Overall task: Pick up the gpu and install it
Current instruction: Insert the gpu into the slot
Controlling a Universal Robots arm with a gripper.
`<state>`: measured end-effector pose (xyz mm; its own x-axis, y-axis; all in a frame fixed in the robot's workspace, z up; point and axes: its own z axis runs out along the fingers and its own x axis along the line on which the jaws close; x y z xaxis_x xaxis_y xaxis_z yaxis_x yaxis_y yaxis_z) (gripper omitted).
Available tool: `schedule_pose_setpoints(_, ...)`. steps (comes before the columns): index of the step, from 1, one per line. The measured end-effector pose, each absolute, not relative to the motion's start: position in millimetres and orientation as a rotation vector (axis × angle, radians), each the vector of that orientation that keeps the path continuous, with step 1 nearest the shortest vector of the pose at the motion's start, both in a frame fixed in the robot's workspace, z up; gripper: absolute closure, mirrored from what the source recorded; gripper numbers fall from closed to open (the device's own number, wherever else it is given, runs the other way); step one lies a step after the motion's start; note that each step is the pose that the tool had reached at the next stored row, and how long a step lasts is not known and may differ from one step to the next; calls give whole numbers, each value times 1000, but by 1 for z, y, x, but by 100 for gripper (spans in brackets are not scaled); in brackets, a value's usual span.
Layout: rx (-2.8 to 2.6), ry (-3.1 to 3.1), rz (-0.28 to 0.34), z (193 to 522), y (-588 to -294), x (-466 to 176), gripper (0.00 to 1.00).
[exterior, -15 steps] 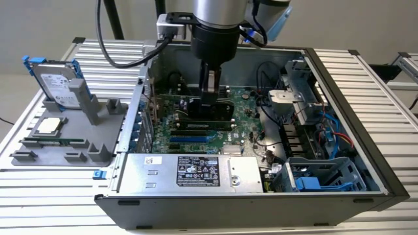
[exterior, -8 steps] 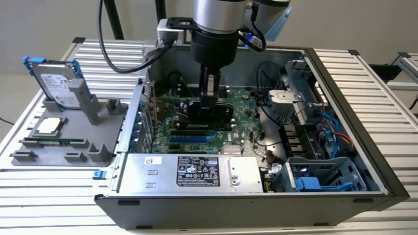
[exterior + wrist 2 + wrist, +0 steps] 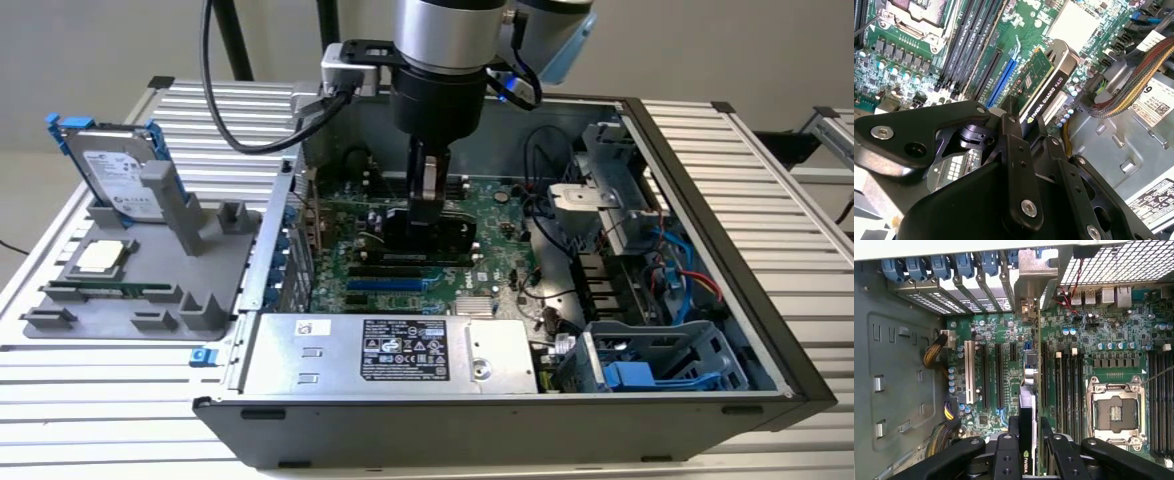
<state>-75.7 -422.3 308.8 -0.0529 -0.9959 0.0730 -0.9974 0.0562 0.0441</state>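
Note:
My gripper point(image 3: 429, 212) reaches down into the open computer case point(image 3: 747, 300) and is shut on the gpu point(image 3: 447, 240). In the second wrist view the gpu point(image 3: 1041, 85) shows its green board and black cooler edge between the black fingers point(image 3: 1019, 150). It hangs over the motherboard point(image 3: 914, 55), beside a blue slot point(image 3: 1001, 82). In the first wrist view the gpu point(image 3: 1029, 390) stands edge-on among the long black expansion slots point(image 3: 999, 375). Its silver bracket point(image 3: 1030, 270) sits at the rear slot openings. The gripper point(image 3: 1029, 452) clamps the card around its middle. I cannot tell whether the card touches a slot.
A grey fixture point(image 3: 200, 225) at the exterior view's left holds a hard drive point(image 3: 114, 170), a processor chip point(image 3: 100, 258) and a memory stick point(image 3: 114, 290). Inside the case are a power supply point(image 3: 387, 350), a drive cage point(image 3: 654, 360), loose cables point(image 3: 561, 230) and a processor socket point(image 3: 1114, 412).

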Motion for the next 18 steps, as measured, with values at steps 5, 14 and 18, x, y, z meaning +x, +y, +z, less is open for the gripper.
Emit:
schedule_pose_setpoints(5, 2103, -2221, 28, 309, -422, -76, 100)
schedule_pose_setpoints(14, 2102, -2221, 28, 304, -422, -76, 100)
schedule_pose_setpoints(18, 2102, -2221, 28, 301, -422, -76, 100)
